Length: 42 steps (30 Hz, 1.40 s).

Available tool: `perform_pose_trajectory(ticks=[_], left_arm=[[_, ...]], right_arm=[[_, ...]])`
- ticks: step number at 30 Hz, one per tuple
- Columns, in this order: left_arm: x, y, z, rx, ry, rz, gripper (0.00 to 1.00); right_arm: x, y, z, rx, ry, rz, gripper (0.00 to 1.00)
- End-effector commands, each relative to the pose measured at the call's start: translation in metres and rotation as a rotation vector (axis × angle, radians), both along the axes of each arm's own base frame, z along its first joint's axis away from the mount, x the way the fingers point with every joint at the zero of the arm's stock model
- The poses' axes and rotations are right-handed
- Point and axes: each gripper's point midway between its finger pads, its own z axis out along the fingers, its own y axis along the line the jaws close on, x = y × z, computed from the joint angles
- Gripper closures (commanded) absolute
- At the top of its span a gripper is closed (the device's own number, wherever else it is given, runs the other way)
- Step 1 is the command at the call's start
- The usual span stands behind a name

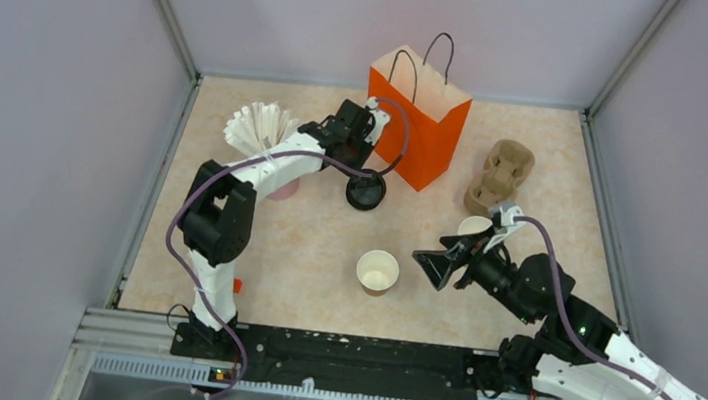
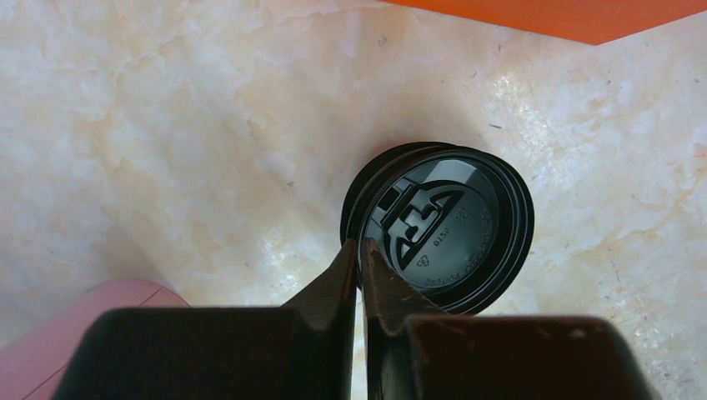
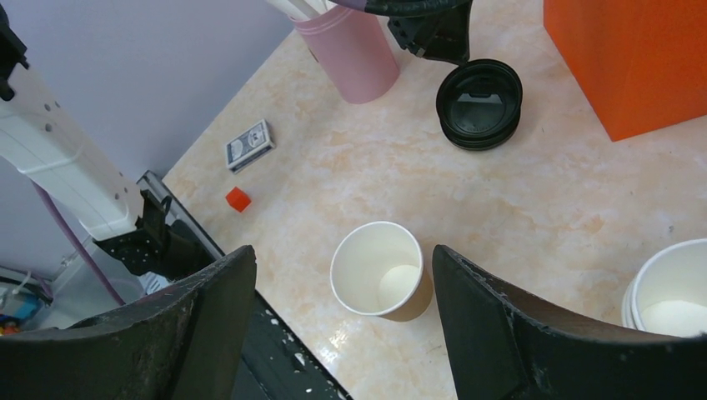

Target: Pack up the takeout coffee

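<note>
Presently, the takeout cup (image 1: 377,271) is seen standing upright and lidless on the table (image 1: 305,245), in front of the orange bag (image 1: 417,127) and well apart from it, with its white inside showing. A black lid (image 2: 446,221) is found near the bag's front left corner, apart from the bag and between it and the cup. The left gripper (image 2: 360,250) is closed, and its fingertips are above the lid, holding nothing. The lid is resting on the table.

The right gripper (image 3: 342,252) is held wide open, with nothing between its fingers. It is placed in front of the bag and to the right, just beside the cup, which is framed below its fingers in the right wrist view.

A pink holder (image 3: 350,50) is set to the left of the bag and of the lid. A stack of cups (image 3: 675,292) is seen in front of the bag on its right, and a cardboard carrier (image 1: 505,167) is laid near the bag's right side. A red block (image 3: 238,198) and a card pack (image 3: 248,144) are seen far from the bag, towards the front left.
</note>
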Motion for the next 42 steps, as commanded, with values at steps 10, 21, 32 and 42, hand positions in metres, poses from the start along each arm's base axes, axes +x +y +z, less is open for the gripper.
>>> perform_pose_trajectory(ticks=[10,21,32,42], left_arm=[[0.01,-0.01,0.024,-0.023,-0.071,-0.082,0.67],[0.008,-0.013,0.007,-0.011,-0.048,-0.119,0.69],[0.008,-0.011,-0.001,0.006,-0.047,-0.13,0.8],[0.009,-0.006,-0.007,0.034,-0.043,-0.117,0.72]], right_arm=[[-0.003,-0.005,0.01,0.037,-0.005,-0.007,0.24],[-0.003,-0.006,0.014,0.041,-0.011,-0.009,0.25],[-0.003,-0.006,0.01,0.035,-0.004,-0.012,0.25],[-0.003,-0.006,0.013,0.04,-0.005,-0.012,0.25]])
